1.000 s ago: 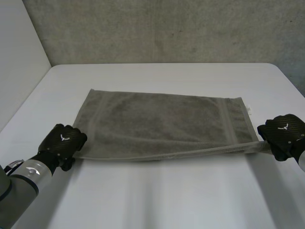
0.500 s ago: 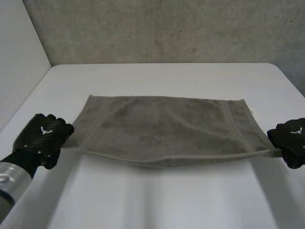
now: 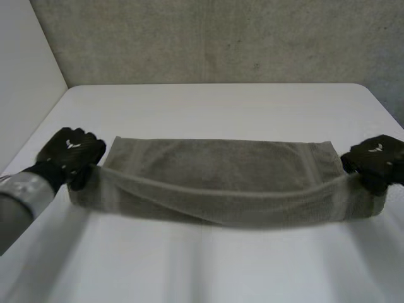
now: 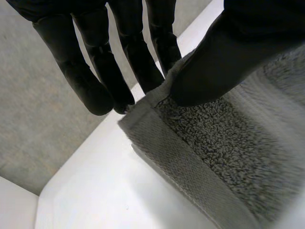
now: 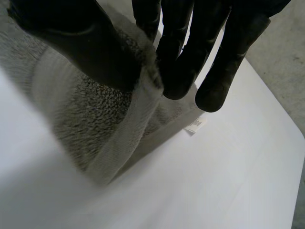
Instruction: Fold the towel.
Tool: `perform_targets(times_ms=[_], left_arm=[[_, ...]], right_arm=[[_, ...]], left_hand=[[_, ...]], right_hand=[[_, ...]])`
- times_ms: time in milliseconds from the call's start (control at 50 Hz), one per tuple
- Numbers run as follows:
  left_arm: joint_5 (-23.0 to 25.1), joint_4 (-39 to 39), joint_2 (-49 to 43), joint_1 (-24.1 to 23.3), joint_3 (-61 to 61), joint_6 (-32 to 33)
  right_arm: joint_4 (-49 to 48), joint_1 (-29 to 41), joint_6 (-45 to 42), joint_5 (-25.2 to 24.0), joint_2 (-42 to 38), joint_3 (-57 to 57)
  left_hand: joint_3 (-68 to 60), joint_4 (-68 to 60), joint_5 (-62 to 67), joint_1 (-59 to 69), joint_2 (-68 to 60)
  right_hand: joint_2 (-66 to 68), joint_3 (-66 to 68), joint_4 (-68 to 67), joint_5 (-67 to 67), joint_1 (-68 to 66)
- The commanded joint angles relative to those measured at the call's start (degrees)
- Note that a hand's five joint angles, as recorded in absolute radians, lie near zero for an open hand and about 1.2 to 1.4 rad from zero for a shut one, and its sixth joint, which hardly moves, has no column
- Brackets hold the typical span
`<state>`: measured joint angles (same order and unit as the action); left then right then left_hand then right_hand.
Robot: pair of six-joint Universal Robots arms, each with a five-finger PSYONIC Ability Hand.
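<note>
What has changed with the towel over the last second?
The left hand and right hand have raised the towel's near edge off the table and carried it toward the far edge; it now sags between them. Unchanged: each hand still pinches a near corner, and the towel's far part still lies on the table.

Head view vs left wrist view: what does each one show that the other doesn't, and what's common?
Head view gives the whole towel, its near edge raised and sagging in the middle, and the right hand at the near right corner. Left wrist view gives the pinch up close: the left hand presses its thumb on the corner against the fingers, with the hem band and terry loops clear. Shared: the left hand on the near left corner, the towel, the white table and the grey wall.
</note>
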<state>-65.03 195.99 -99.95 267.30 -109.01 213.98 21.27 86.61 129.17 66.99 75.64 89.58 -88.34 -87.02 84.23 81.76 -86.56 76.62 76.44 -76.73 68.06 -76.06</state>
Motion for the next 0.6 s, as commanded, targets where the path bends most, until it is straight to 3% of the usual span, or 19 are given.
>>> perform_targets(times_ms=[20, 180, 280, 420, 440, 460, 520, 540, 560, 580, 600], left_arm=[[-9.1, -0.1, -16.3, -5.6, 17.8, -0.8], [-11.7, -2.2, -29.8, -9.7, 35.4, -1.4], [-15.1, -4.3, -37.1, -10.1, 45.0, -1.1], [-16.2, -6.6, -43.3, -10.8, 53.5, -1.4], [-16.3, -6.9, -44.1, -11.1, 54.7, -1.5], [-16.4, -7.0, -44.6, -11.3, 55.4, -1.5], [-16.4, -7.0, -44.8, -11.3, 55.6, -1.7], [-16.5, -7.0, -44.8, -11.3, 55.5, -2.0], [-16.6, -7.2, -44.7, -11.3, 55.3, -2.4], [-16.6, -7.2, -44.7, -11.3, 55.3, -2.4], [-16.8, -7.2, -44.3, -11.4, 55.0, -2.8]], right_arm=[[-2.9, 6.9, 4.6, 8.8, -15.8, -18.1], [-4.0, 8.7, 11.4, 9.8, -29.6, -36.4], [-5.0, 10.8, 11.9, 9.9, -36.9, -45.0], [-6.7, 11.7, 12.0, 12.2, -45.1, -54.7], [-6.8, 11.8, 12.2, 13.1, -46.5, -56.5], [-7.1, 12.0, 12.4, 14.0, -47.6, -58.0], [-7.7, 12.2, 12.7, 15.1, -48.2, -59.2], [-8.4, 12.2, 13.2, 16.3, -48.5, -59.9], [-9.2, 12.4, 14.0, 17.6, -48.5, -59.9], [-9.2, 12.4, 14.0, 17.6, -48.5, -59.9], [-9.5, 12.4, 14.8, 18.9, -48.3, -59.7]], left_hand=[[8.3, 7.0, -14.2, -1.8, 6.6], [8.3, 7.0, -14.2, -1.8, 6.6], [8.3, 7.0, -14.2, -1.8, 6.6], [8.3, 7.0, -14.2, -1.8, 6.6], [8.3, 7.0, -14.2, -1.8, 6.6], [8.3, 7.0, -14.2, -1.8, 6.6], [8.3, 7.0, -14.2, -1.8, 6.6], [23.3, 22.0, -29.2, -16.7, 21.5], [50.9, 49.6, -56.8, -44.4, 49.2], [51.2, 49.9, -57.1, -44.6, 49.4], [66.4, 65.0, -72.3, -59.8, 64.6]], right_hand=[[3.4, 3.6, -3.3, 1.9, -3.9], [3.4, 3.6, -3.3, 1.9, -3.9], [3.4, 3.6, -3.3, 1.9, -3.9], [3.4, 3.6, -3.3, 1.9, -3.9], [-8.0, -7.9, 8.2, -9.5, 7.5], [-31.3, -31.1, 31.4, -32.8, 30.8], [-35.6, -35.4, 35.7, -37.0, 35.0], [-42.4, -42.2, 42.5, -43.9, 41.9], [-59.3, -59.1, 59.4, -60.7, 58.7], [-59.5, -59.3, 59.6, -60.9, 58.9], [-66.6, -66.4, 66.7, -68.1, 66.1]])
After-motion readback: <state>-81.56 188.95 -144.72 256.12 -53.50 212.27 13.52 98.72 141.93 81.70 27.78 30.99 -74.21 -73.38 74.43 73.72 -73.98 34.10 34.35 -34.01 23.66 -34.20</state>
